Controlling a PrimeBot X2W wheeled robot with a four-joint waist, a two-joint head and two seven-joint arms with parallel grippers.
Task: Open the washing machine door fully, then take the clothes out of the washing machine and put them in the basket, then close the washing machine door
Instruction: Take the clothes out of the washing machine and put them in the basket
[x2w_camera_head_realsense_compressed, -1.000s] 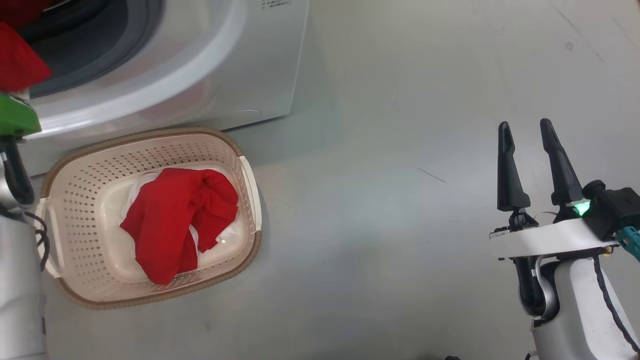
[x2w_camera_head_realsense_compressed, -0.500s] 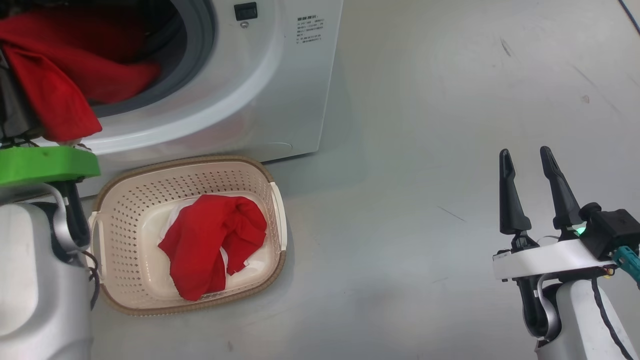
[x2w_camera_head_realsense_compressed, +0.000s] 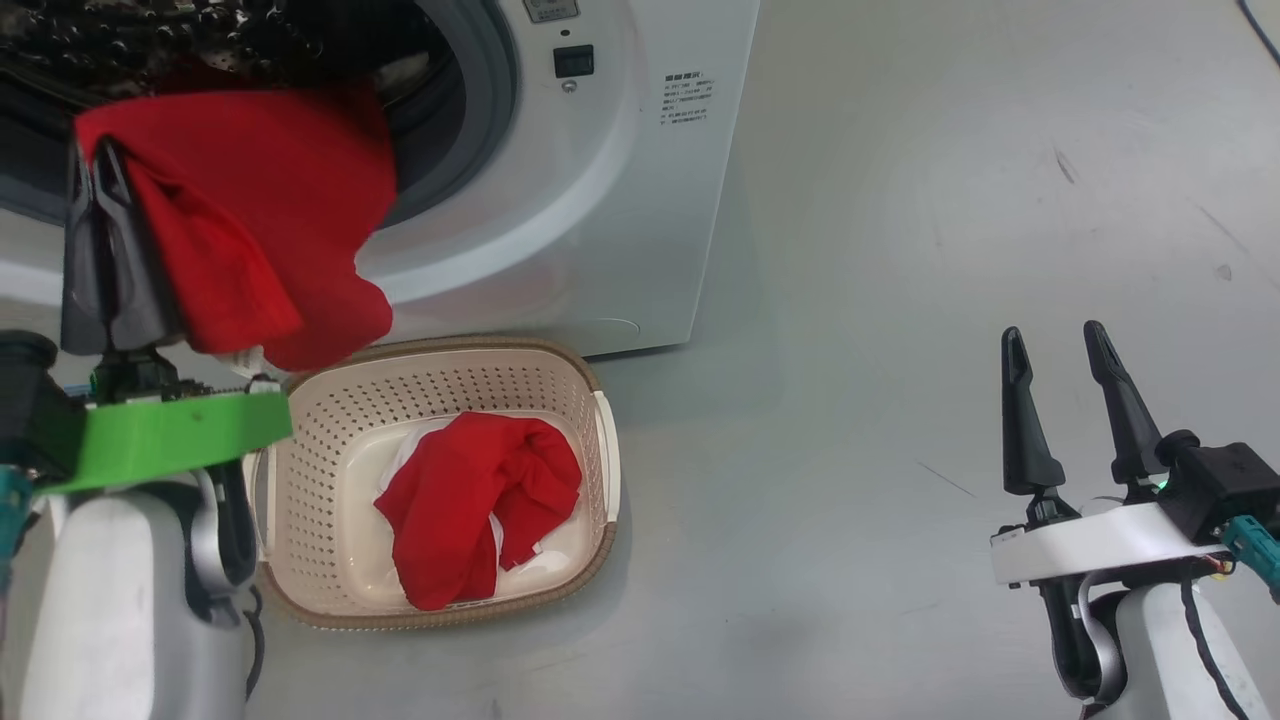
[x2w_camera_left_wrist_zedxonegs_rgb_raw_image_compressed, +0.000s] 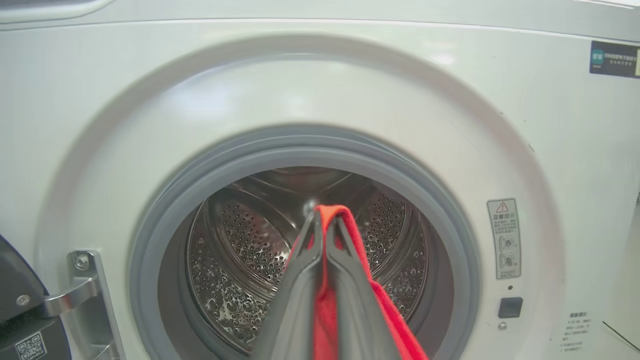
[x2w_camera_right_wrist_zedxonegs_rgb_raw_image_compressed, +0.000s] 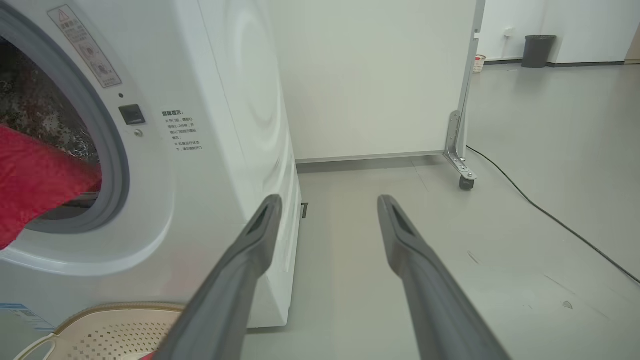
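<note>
Left tool (x2w_camera_head_realsense_compressed: 95, 160) clamped on a red garment (x2w_camera_head_realsense_compressed: 270, 200), cloth pinched between its fingers. Half a second ago the hem hung short of the basket (x2w_camera_head_realsense_compressed: 440, 352). Now, camera swing allowed for, it overlaps the back rim. Another red piece (x2w_camera_head_realsense_compressed: 470, 510) lies inside. Washing machine (x2w_camera_left_wrist_zedxonegs_rgb_raw_image_compressed: 310, 90) drum looks empty, so probably the last load. Right tool (x2w_camera_head_realsense_compressed: 1052, 335) apart, idle over the floor.

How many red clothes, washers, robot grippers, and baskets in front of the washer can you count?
Red garments: 2, hanging garment in the left gripper, bundled garment in the basket
Washing machine: 1
Basket: 1
Grippers: 2, left gripper and right gripper
Total: 6
</note>
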